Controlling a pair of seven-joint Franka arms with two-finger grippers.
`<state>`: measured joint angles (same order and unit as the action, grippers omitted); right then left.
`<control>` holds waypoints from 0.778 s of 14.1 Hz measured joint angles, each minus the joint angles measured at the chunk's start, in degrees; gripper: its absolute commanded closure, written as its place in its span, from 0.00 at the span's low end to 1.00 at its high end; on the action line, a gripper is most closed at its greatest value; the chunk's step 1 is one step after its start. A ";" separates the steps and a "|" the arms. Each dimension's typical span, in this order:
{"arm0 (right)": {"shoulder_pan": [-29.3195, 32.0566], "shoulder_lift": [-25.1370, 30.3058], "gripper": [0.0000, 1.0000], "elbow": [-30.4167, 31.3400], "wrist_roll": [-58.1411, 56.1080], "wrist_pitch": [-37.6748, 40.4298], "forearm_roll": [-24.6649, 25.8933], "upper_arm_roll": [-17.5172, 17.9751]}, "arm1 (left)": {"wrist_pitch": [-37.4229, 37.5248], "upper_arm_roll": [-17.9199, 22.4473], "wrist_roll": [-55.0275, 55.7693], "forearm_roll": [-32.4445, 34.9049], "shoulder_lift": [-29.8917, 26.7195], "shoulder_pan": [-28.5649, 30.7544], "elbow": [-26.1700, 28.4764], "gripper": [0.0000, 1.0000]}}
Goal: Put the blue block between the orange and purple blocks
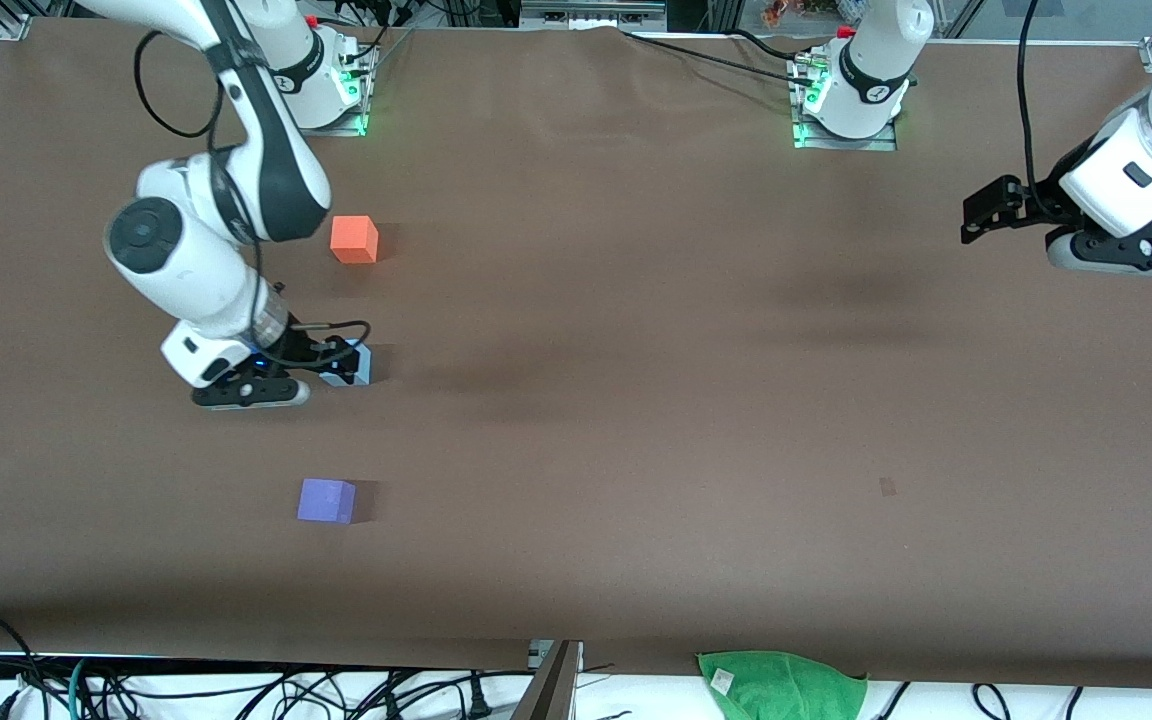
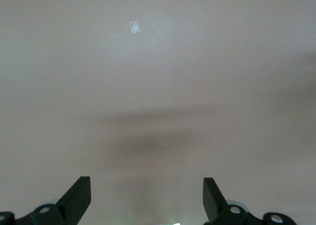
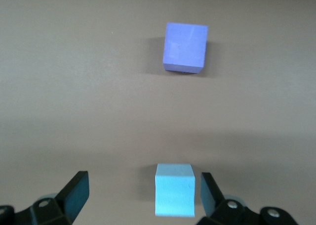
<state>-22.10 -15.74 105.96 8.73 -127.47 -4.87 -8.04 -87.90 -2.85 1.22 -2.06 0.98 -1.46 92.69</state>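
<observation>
Left of centre in the front view, your right gripper [image 1: 341, 362] is raised above the table with its fingers spread over the blue block [image 1: 360, 362]. Check the right wrist view: the blue block [image 3: 174, 189] sits on the table below the two fingers, nearer to one finger [image 3: 207, 193] than to the other [image 3: 76, 195], so nothing is clamped. You can see the purple block [image 1: 326, 500] lower in the frame, nearer the front camera, and the orange block [image 1: 354, 239] higher up, farther from it; the blue block lies between them. At the upper right edge of the frame, your left gripper [image 1: 978, 215] waits in the air over bare table [image 1: 686, 420], fingers [image 2: 76, 198] parted and holding nothing.
</observation>
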 measured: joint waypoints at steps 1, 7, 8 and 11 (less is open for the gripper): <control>0.01 1.32 0.00 -1.86 0.00 4.88 0.01 -0.32 | 0.20 0.15 -0.04 0.01 1.18 0.08 -1.51 0.00; 0.06 9.45 0.00 -12.46 0.01 27.33 3.65 -1.79 | 0.68 0.26 -0.07 0.01 2.39 0.13 -5.19 0.00; 0.06 10.94 0.00 -13.30 0.02 29.74 3.72 -2.12 | 0.62 0.15 -0.07 0.01 2.39 0.13 -5.40 0.00; 0.39 16.05 0.00 -13.45 -0.81 35.00 3.72 -4.04 | -0.70 -0.03 -0.07 0.64 2.39 0.13 -5.53 0.00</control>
<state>-21.71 0.31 92.51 7.92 -92.47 -1.15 -12.08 -88.59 -2.88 1.15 -1.42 3.37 -1.33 87.16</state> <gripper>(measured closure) 0.000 0.000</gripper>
